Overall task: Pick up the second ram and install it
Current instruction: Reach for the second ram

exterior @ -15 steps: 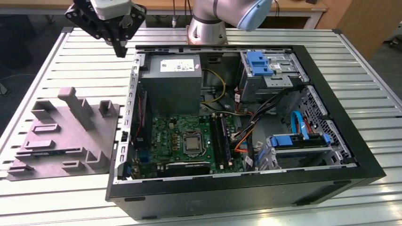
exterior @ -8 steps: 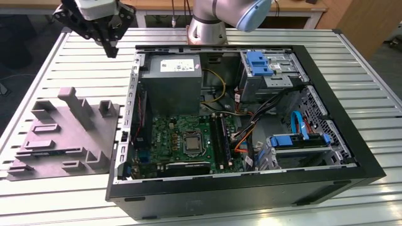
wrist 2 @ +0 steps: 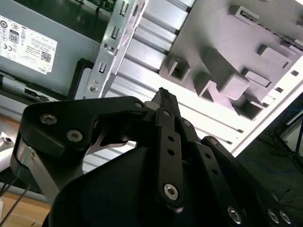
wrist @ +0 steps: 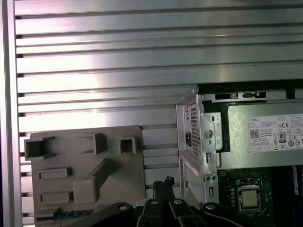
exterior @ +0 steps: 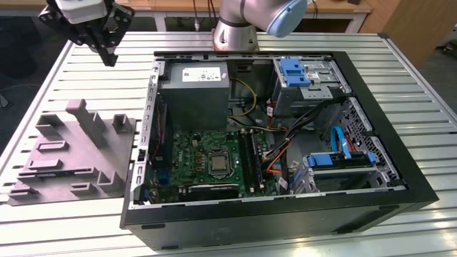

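Exterior view: tool [exterior: 110, 60] narrow, fingertips meeting, hovering over slatted aluminium table [exterior: 400, 80] off open computer case [exterior: 286, 222]; grey tray [exterior: 71, 160] beside case; wooden furniture [exterior: 343, 8] behind case.

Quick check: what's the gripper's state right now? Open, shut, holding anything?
Gripper: shut, fingertips together with nothing visible between them, up over the slatted table near the grey tray.

Around the black gripper [exterior: 109, 60] we find bare slatted aluminium table [exterior: 78, 85]. The grey moulded plastic tray [exterior: 78, 160] raises tall blocks nearby. Inside the open black computer case [exterior: 286, 219], a grey metal power-supply box [exterior: 192, 101] and tangled cables [exterior: 282, 144] seemingly crowd the green motherboard [exterior: 207, 158].
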